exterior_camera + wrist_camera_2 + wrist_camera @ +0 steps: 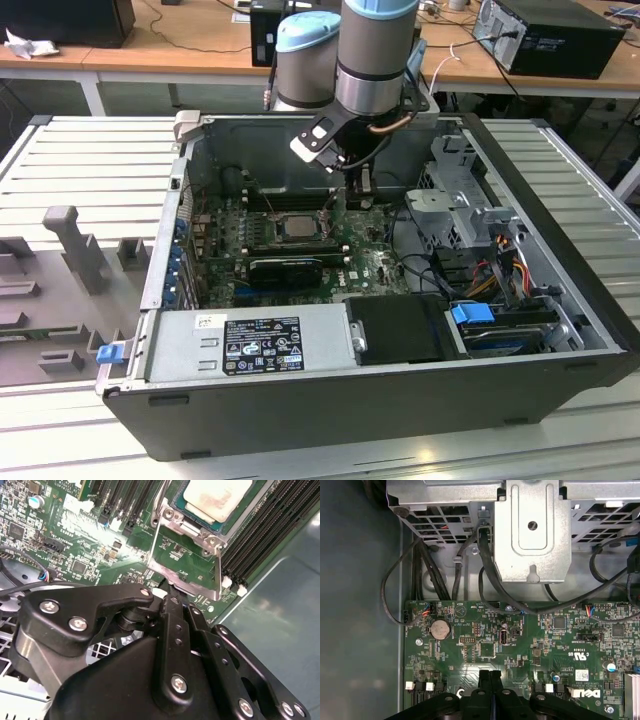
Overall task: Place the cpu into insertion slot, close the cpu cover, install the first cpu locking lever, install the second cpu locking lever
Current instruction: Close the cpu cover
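1. The black two-fingered robot hand [338, 200] reaches down into an open black desktop computer case [350, 405], which lies on its side on a grey slatted metal tabletop [80, 160].
2. In the first wrist view the hand's fingers [483, 677] are pressed together with only a thin seam between them and nothing visible in the seam. They hang over the green circuit board [485, 640].
3. The small square chip with a pale silvery top, the cpu [217, 497], sits flat inside the square metal-rimmed insertion slot [172, 517].
4. The thin silvery frame plate with a big square cut-out, the cpu cover [187, 582], is swung open away from the slot. Green board shows through its cut-out.
5. In the second wrist view the fingertips are right at the cover's free edge. I cannot tell whether they touch it.
6. In the exterior view a grey power supply box [250, 340] lies along the case's near wall.
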You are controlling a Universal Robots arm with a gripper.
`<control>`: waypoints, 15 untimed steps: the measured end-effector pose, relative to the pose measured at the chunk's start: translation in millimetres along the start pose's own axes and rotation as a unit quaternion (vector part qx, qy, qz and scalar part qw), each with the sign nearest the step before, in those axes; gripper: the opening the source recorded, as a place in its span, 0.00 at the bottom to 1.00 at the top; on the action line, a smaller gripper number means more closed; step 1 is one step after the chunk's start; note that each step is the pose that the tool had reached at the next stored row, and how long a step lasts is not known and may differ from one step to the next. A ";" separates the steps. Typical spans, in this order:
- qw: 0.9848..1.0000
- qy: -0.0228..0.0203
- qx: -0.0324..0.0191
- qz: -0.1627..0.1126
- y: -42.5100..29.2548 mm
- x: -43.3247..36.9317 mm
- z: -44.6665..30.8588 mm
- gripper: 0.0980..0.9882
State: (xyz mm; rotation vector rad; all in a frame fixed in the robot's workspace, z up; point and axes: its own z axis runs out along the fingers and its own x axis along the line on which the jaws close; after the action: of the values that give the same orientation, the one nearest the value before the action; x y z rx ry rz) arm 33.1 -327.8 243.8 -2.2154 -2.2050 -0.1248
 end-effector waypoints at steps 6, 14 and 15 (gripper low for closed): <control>1.000 0.000 0.000 0.000 -2.2 0.0 -0.1 0.01; 1.000 0.000 0.000 0.000 -4.2 0.0 -0.2 0.01; 1.000 0.000 0.000 0.000 -4.3 0.0 -0.2 0.01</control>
State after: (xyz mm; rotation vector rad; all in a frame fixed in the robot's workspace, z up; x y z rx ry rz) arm 28.8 -327.8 243.8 -2.2153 -2.2051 -0.1247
